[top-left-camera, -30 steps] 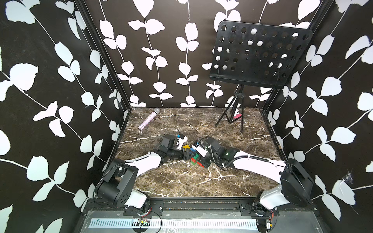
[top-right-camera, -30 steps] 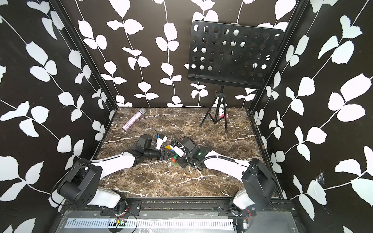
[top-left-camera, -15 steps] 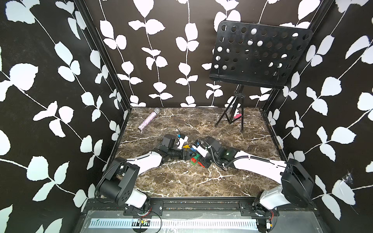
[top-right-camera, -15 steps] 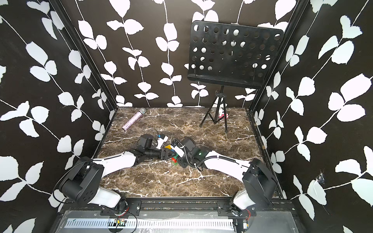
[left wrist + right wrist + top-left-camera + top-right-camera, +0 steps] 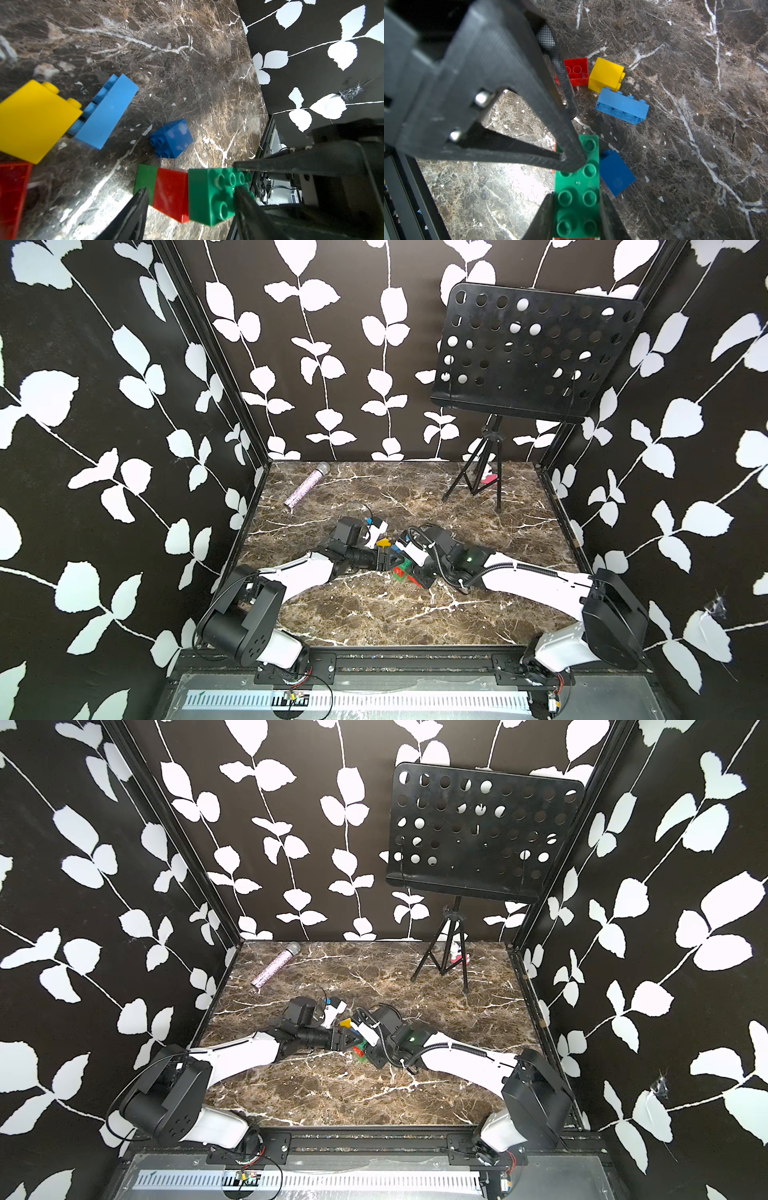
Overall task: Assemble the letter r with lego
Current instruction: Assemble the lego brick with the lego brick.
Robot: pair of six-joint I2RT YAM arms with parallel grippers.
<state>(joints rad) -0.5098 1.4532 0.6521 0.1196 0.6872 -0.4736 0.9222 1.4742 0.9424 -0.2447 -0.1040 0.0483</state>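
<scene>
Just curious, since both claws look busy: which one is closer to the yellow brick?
Left. The left gripper hangs open a short way from the yellow brick. The right gripper is farther off, beyond the left one's fingertips, shut on the dark green brick.

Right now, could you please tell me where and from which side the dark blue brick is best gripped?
Grip the dark blue brick from straight above, across its two smooth upright walls. It lies on its side, studs pointing sideways, so those flat walls should give a better hold than the studded face. Table shows all round it in the left wrist view.
</scene>
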